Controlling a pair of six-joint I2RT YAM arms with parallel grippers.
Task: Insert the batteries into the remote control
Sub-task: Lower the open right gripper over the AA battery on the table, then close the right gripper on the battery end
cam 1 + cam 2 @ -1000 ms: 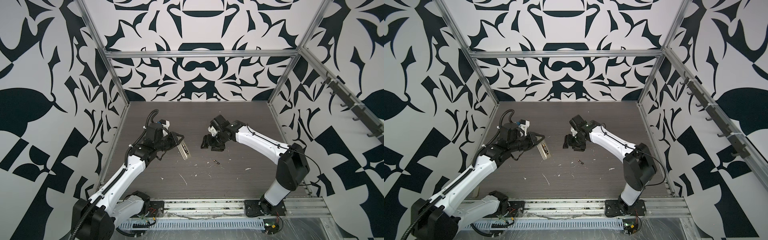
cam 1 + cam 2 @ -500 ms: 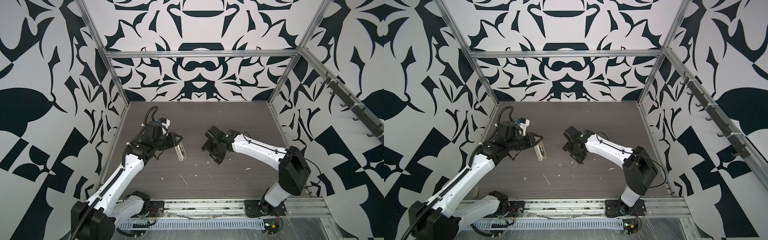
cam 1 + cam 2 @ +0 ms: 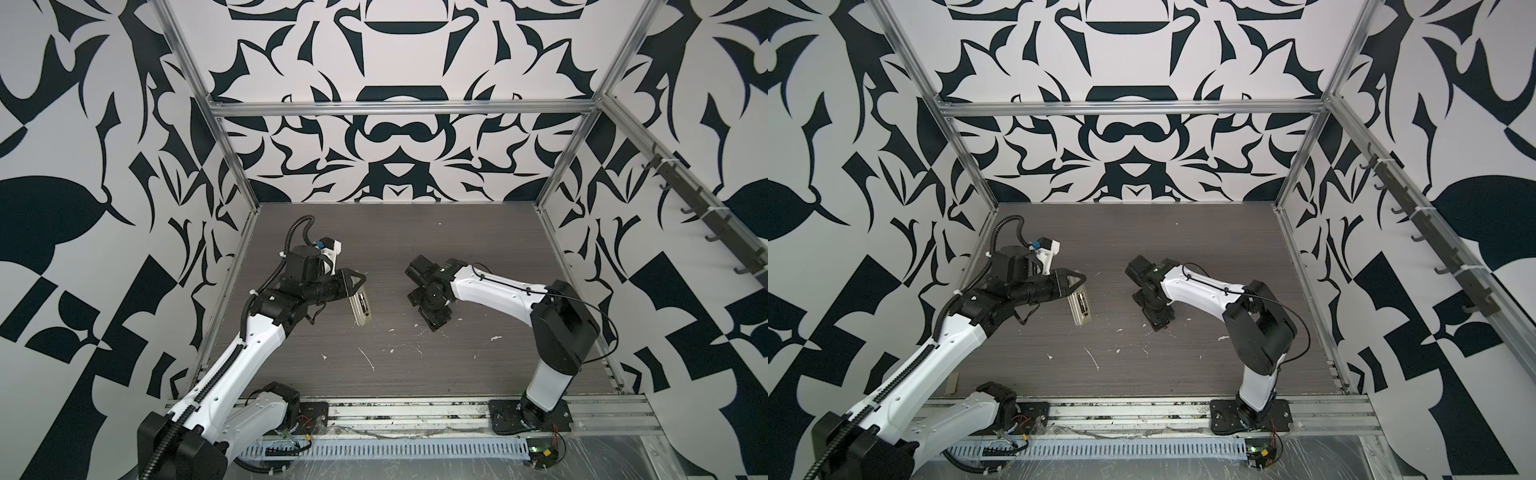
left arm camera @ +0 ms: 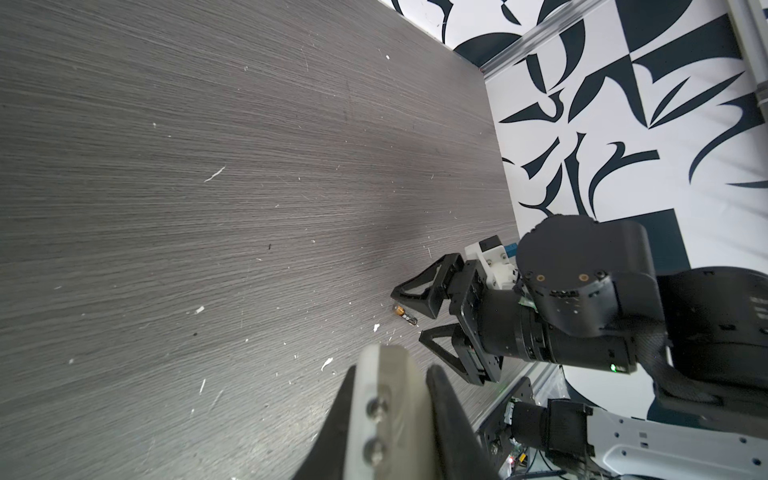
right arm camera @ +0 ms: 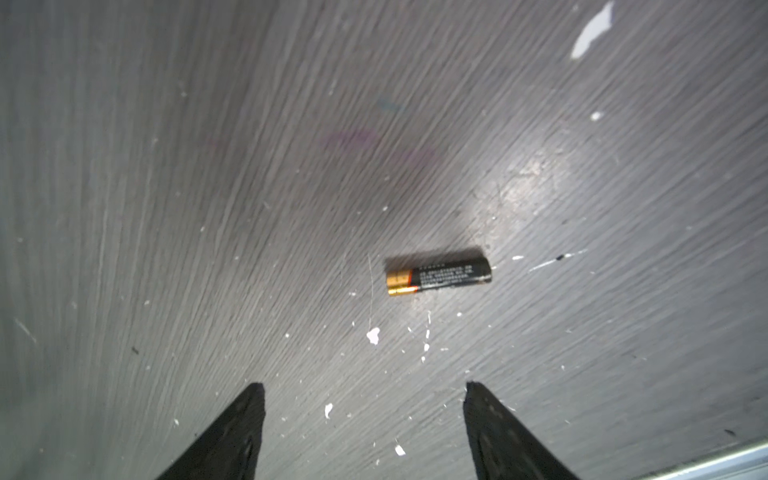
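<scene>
My left gripper [image 3: 356,291] is shut on one end of the remote control [image 3: 360,306], a slim pale handset held above the table left of centre in both top views, remote control [image 3: 1080,308]. In the left wrist view the remote [image 4: 386,399] fills the gap between my left gripper's [image 4: 390,374] fingers. One battery [image 5: 438,275], black with a gold end, lies flat on the table. My right gripper [image 5: 363,388] hangs open just over it, empty. The left wrist view shows that battery [image 4: 404,314] between the right gripper's fingers [image 4: 419,291]. In both top views the right gripper [image 3: 434,318] hides the battery.
White flecks and scratches [image 3: 368,359] dot the dark wood-grain table [image 3: 415,232]. Patterned walls with metal posts [image 3: 228,166] close in the left, back and right. An aluminium rail [image 3: 415,409] with both arm bases runs along the front edge.
My right gripper has swung toward the front and lowered over the battery, which it now covers in the top views. The left gripper has drawn the remote slightly to the left.
</scene>
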